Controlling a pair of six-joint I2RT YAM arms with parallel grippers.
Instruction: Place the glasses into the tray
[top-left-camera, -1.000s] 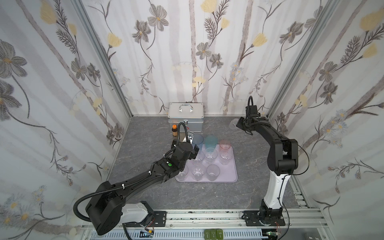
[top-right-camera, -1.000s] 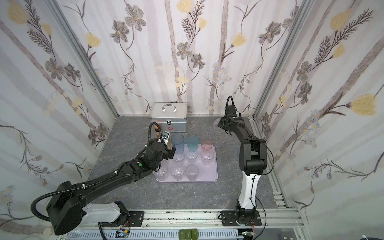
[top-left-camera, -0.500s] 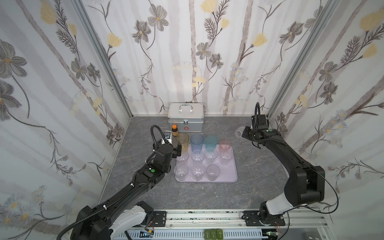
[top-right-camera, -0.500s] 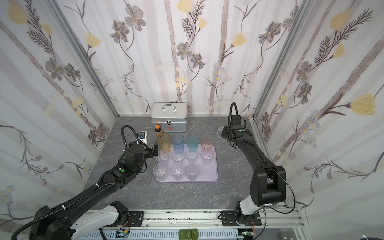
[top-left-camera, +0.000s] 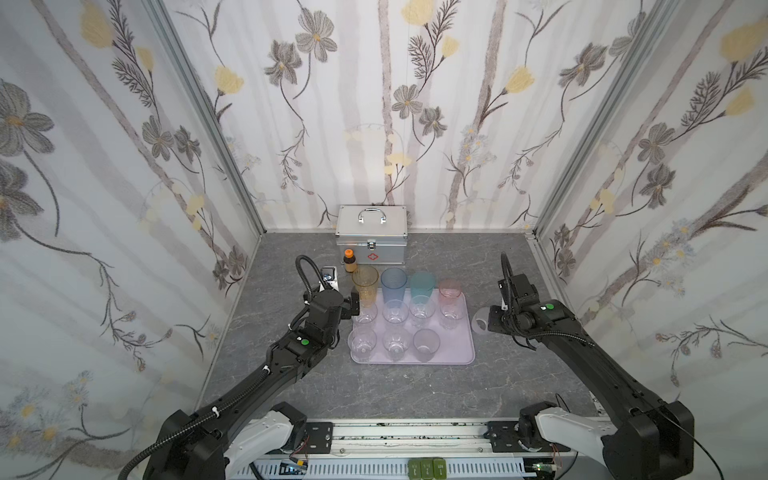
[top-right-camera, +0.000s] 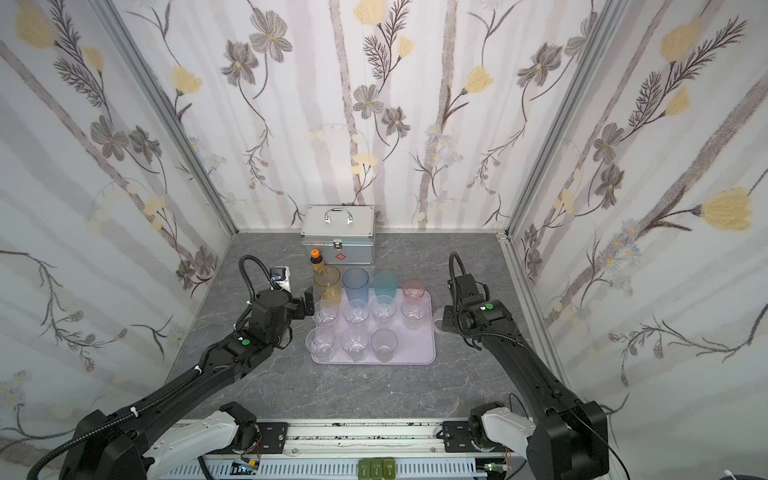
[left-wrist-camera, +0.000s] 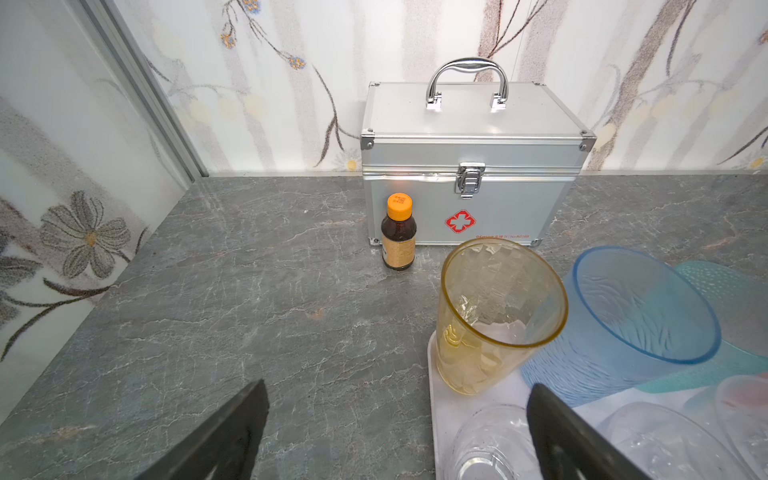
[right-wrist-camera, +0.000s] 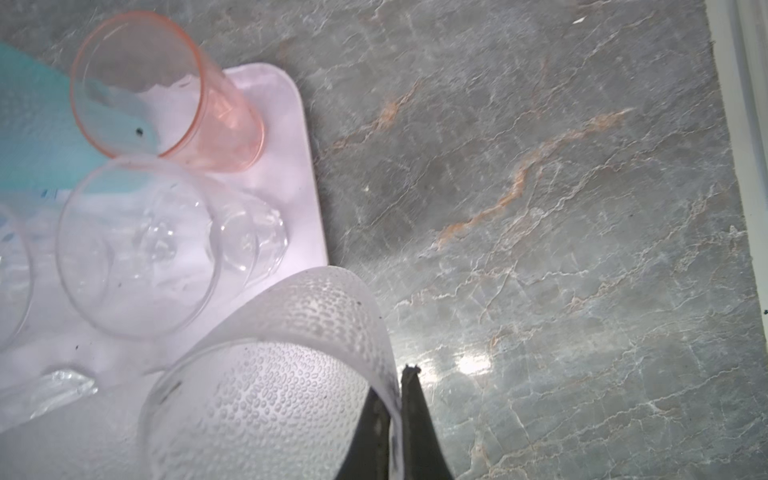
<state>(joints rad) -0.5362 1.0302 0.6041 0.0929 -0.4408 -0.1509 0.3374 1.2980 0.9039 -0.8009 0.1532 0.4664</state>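
Note:
The lilac tray (top-left-camera: 465, 357) holds four tall glasses in its back row: amber (top-left-camera: 365, 286), blue (top-left-camera: 394, 284), teal (top-left-camera: 422, 284) and pink (top-left-camera: 449, 289). In front of them stand several short clear glasses and a frosted one (top-left-camera: 426, 345). Just right of the tray, my right gripper (top-left-camera: 490, 325) is shut on the rim of another frosted glass (top-left-camera: 480, 326), which hangs tilted; its dimpled wall (right-wrist-camera: 282, 374) shows at the bottom of the right wrist view. My left gripper (top-left-camera: 353, 303) stands open and empty at the tray's left edge, beside the amber glass (left-wrist-camera: 494, 316).
A silver first-aid case (top-left-camera: 371, 239) stands at the back wall, with a small brown bottle (top-left-camera: 349, 261) in front of it. Patterned walls close in on three sides.
My left arm has drawn back off the tray's back left corner, leaving the amber glass standing. My right arm has carried the frosted glass from the back right to the tray's right edge.

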